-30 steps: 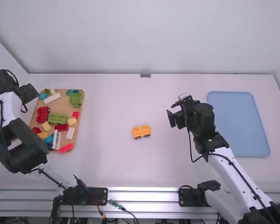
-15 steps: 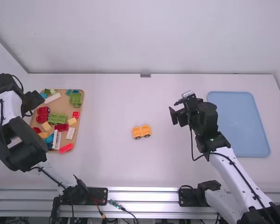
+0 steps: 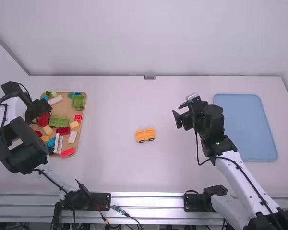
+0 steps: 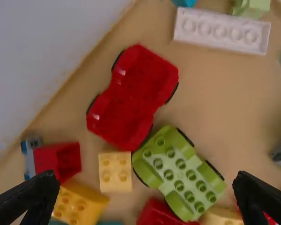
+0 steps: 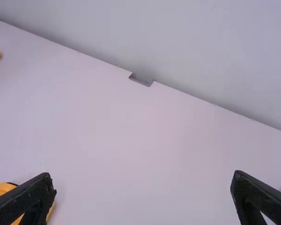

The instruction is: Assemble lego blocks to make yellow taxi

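Note:
An orange-yellow car base [image 3: 145,135] stands on its wheels mid-table; part of it [image 5: 4,190] shows at the lower left of the right wrist view. My left gripper [image 3: 44,111] is over the left part of the block tray; its fingers [image 4: 147,187] are wide open above the blocks. Below it are a small pale yellow block [image 4: 115,171], an orange-yellow block [image 4: 79,204], a green car base [image 4: 178,173] and a red car base [image 4: 132,97]. My right gripper [image 3: 178,116] hangs to the right of the orange-yellow car base, open [image 5: 143,187] and holding nothing.
The tan tray [image 3: 80,143] at the left holds several more blocks in red, white, green and blue, including a long white block [image 4: 221,30]. A flat blue tray [image 3: 245,127] lies at the right. The wall [image 3: 153,38] rises behind the table.
The left gripper has moved right and toward the camera, from the tray's far left corner to above its blocks. The right gripper has shifted only slightly.

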Motion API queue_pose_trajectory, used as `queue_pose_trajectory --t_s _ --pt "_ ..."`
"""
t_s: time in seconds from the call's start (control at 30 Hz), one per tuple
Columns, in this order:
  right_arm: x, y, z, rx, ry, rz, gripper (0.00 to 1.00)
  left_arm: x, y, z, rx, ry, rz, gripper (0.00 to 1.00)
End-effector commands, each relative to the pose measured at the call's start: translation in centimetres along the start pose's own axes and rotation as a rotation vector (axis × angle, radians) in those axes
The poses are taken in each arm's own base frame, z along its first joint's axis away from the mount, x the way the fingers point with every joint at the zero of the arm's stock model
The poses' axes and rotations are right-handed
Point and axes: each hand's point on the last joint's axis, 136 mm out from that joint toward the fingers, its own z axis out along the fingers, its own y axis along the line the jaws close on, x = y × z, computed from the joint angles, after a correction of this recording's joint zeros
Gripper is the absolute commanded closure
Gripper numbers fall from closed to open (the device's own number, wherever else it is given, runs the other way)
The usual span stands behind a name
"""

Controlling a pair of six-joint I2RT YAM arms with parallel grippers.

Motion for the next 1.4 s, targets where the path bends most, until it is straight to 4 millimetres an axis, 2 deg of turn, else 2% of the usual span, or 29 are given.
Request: queue_pose_trajectory --t_s 0.0,0.03,0.07,0.1,0.13,0.23,0.3,0.37,0.5,0.6,0.8,0.87,0.93,1.03,1.17,1.27,1.37 --pt "-0.4 0.0 -0.2 0.001 -0.02 -0.01 0.01 2.5 0.3 0.9 -0.009 0.085 -0.188 0.01" --pt "-0.7 0.1 -0.2 0.0 -0.034 -0.031 0.01 4.2 0.5 1.1 -0.027 0.142 -0.247 0.01" --pt "-0.8 0.1 -0.2 -0.002 -0.036 -0.041 0.01 4.5 0.5 1.1 -0.03 0.151 -0.257 0.01" --pt "-0.9 0.3 -0.2 -0.005 -0.042 -0.064 0.01 5.6 0.9 1.2 -0.053 0.184 -0.294 0.01" --pt "-1.0 0.4 -0.2 -0.005 -0.044 -0.067 0.01 5.7 1.1 1.3 -0.062 0.189 -0.302 0.01" --pt "-1.1 0.6 -0.2 -0.011 -0.05 -0.071 0.01 8.0 3.5 1.5 -0.204 0.225 -0.379 0.01" --pt "-1.1 0.3 -0.2 -0.004 -0.049 -0.069 0.01 8.4 3.9 2.1 -0.228 0.219 -0.337 0.01" --pt "-1.1 0.0 -0.2 0.005 -0.049 -0.066 0.01 8.0 2.8 3.2 -0.145 0.194 -0.25 0.01" --pt "-1.1 0.1 -0.2 0.003 -0.049 -0.067 0.01 6.7 0.8 4.1 0.004 0.143 -0.183 0.13" --pt "-1.1 -0.1 -0.2 0.007 -0.05 -0.066 0.01 6.2 1.2 4.2 -0.026 0.12 -0.18 0.14" --pt "-1.4 -0.6 -0.3 0.021 -0.064 -0.065 0.01 6.3 4.0 3.3 -0.195 0.124 -0.169 0.14" --pt "-1.6 -0.6 -0.3 0.023 -0.071 -0.066 0.01 6.4 4.8 3.1 -0.241 0.123 -0.164 0.12" --pt "-1.7 -0.6 -0.3 0.024 -0.074 -0.067 0.01 6.5 5.7 3.0 -0.288 0.12 -0.164 0.04" --pt "-1.6 -0.6 -0.3 0.023 -0.072 -0.066 0.01 6.3 5.4 3.1 -0.282 0.11 -0.143 0.05" --pt "-1.6 -0.6 -0.3 0.023 -0.07 -0.066 0.01 5.6 4.6 3.5 -0.217 0.098 -0.071 0.19" --pt "-1.6 -0.5 -0.3 0.021 -0.069 -0.07 0.01 5.2 3.5 4.0 -0.153 0.074 -0.03 0.21" --pt "-1.6 -0.6 -0.3 0.022 -0.07 -0.069 0.01 5.1 3.6 4.6 -0.161 0.047 -0.027 0.21"
